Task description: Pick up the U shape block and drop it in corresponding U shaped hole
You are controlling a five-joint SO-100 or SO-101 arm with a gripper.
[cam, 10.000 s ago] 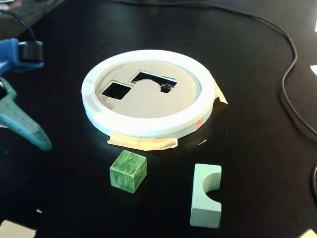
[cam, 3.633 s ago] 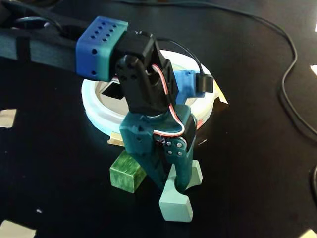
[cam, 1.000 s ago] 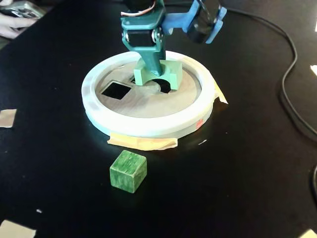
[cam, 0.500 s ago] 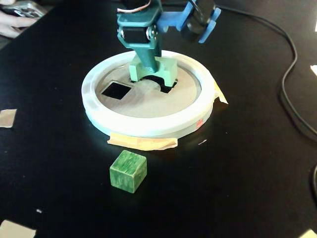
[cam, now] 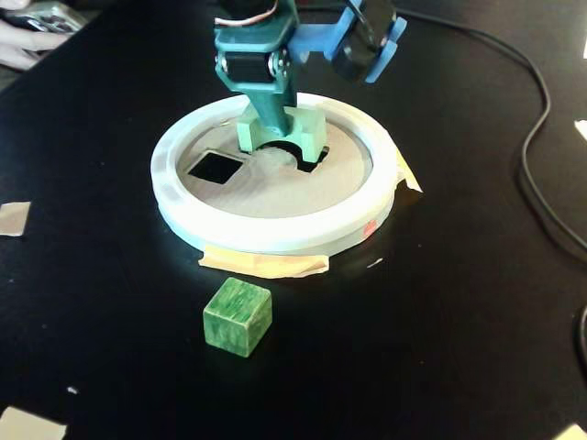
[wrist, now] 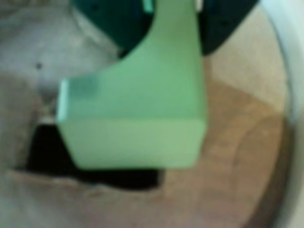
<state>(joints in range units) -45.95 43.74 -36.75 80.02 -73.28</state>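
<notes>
1. U block: pinched in the gripper, notch facing sideways, hanging low above the U hole.
2. I would square its outline to the hole before letting go.
3. Disc: the block's corners might snag on the hole's edge.

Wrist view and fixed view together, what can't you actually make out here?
- The U shaped hole: in the fixed view the U shape block and the hand cover most of it; only dark slivers show.
- Same hole in the wrist view: blurred, and the block hides its right part.
- Hand's fingertips: cut off by the top edge in the wrist view.
- Whether the block's bottom has entered the hole: unclear in both.
</notes>
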